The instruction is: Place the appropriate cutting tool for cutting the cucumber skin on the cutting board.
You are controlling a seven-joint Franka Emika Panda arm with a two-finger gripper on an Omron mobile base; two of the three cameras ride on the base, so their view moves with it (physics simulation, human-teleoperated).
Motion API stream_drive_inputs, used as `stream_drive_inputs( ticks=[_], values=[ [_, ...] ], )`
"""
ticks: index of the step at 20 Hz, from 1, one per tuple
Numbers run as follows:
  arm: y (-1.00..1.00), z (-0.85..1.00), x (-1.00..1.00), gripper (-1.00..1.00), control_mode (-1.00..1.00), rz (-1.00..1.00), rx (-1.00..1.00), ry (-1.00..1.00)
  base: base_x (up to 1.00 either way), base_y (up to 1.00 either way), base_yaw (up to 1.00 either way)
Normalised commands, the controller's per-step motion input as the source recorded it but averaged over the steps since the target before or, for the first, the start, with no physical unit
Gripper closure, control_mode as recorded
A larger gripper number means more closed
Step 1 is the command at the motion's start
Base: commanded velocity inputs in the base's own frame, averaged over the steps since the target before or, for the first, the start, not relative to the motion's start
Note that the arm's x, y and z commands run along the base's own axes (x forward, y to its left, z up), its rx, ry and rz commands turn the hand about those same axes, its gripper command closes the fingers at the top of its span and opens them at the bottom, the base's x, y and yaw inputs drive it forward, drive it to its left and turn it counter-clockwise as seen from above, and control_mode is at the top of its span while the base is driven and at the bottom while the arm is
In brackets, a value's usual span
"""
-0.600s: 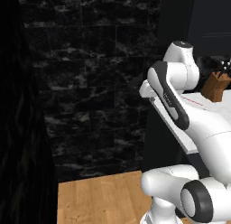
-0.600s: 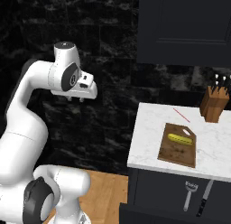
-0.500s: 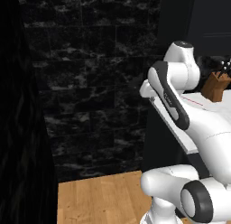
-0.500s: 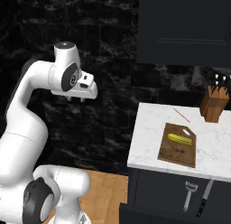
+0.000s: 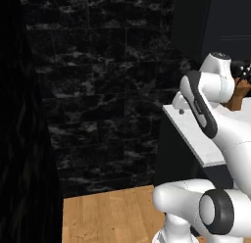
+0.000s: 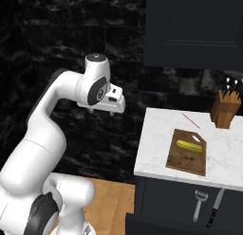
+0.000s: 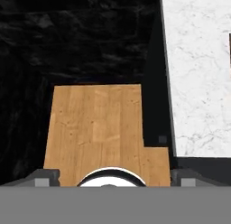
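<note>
The dark brown cutting board (image 6: 186, 154) lies on the white marble counter (image 6: 156, 134), and the small yellow-green cucumber (image 6: 189, 145) rests on its far half. A grey peeler (image 6: 200, 204) and a knife (image 6: 214, 208) lie in the open dark drawer below the counter. My gripper (image 6: 112, 112) hangs in the air to the left of the counter's edge, well away from the board. In the hand view the gripper (image 7: 113, 177) is open with nothing between its fingertips (image 7: 45, 176), and it looks down at the wooden floor and the counter (image 7: 198, 74).
A light-brown knife block (image 6: 225, 108) with dark handles stands at the back right of the counter, also seen as the knife block (image 5: 240, 94). A thin red stick (image 6: 191, 120) lies behind the board. Black stone wall (image 6: 57, 35) stands behind, wooden floor (image 5: 112, 215) below.
The arm's upper part and hand have swung to the right, closer to the counter's left edge. The board, cucumber and tools have not moved.
</note>
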Motion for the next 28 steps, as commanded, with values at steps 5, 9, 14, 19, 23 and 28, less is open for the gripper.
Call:
stream_drive_inputs(
  ticks=[5,9,14,19,23,28],
  values=[
    [-0.78,-0.50,0.32,-1.00,-1.00,0.00,0.00,0.00,0.00,0.00,0.00],
    [-0.88,-0.47,-0.75,-1.00,-1.00,0.00,0.01,0.00,0.00,0.00,0.00],
    [-0.60,-0.32,-1.00,-1.00,-1.00,0.00,0.00,0.00,0.00,0.00,0.00],
    [-0.39,-0.26,-0.91,-1.00,-1.00,0.00,0.00,0.00,0.00,0.00,0.00],
    [-0.50,-0.60,-0.62,-1.00,-1.00,0.00,-0.01,0.04,0.00,0.00,0.00],
    [-0.61,-0.62,-0.33,-1.00,-1.00,0.00,-0.05,0.06,0.00,0.00,0.00]
  ],
)
